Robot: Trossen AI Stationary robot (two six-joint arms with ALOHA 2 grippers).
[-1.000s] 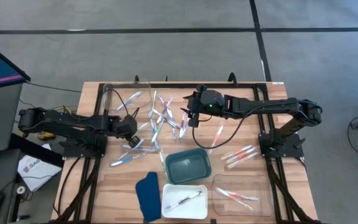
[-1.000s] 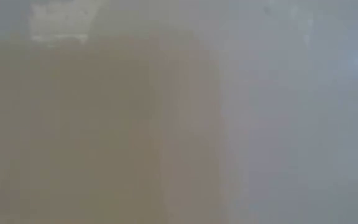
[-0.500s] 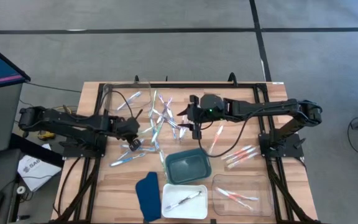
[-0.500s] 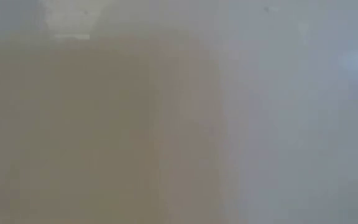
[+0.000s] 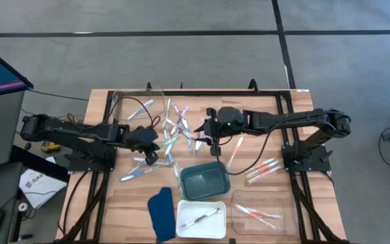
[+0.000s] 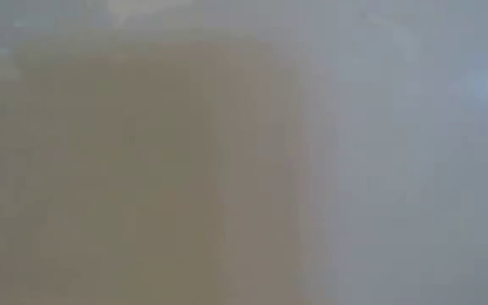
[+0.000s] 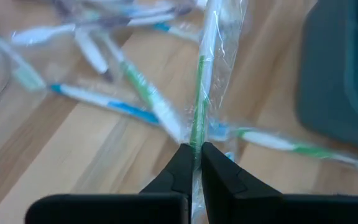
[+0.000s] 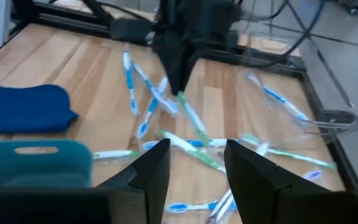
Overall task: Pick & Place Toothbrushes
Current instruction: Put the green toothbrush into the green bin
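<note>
Left gripper (image 7: 193, 163) has its fingers pinched shut on a green toothbrush (image 7: 199, 93), gripping low on the wrapped handle, and the brush stands up out of the jaws. That puts it just past the far left corner of the teal tray (image 5: 205, 181), at the edge of the loose pile of toothbrushes (image 5: 175, 129) scattered on the table beyond the tray. Right gripper (image 8: 194, 163) hangs over that same pile, off the tray's far side, fingers parted about halfway with nothing between them; below it lie more brushes, blue and green.

These look featherweight, thin and stiff, but each is sealed in a clear crinkly sleeve, so I'd expect slick, springy surfaces that skate off the pads. The best hold is mid-handle, square across the stick, on one lying clear of its neighbours. One brush already sits in the white tray (image 5: 185, 229), on the teal tray's near side.
</note>
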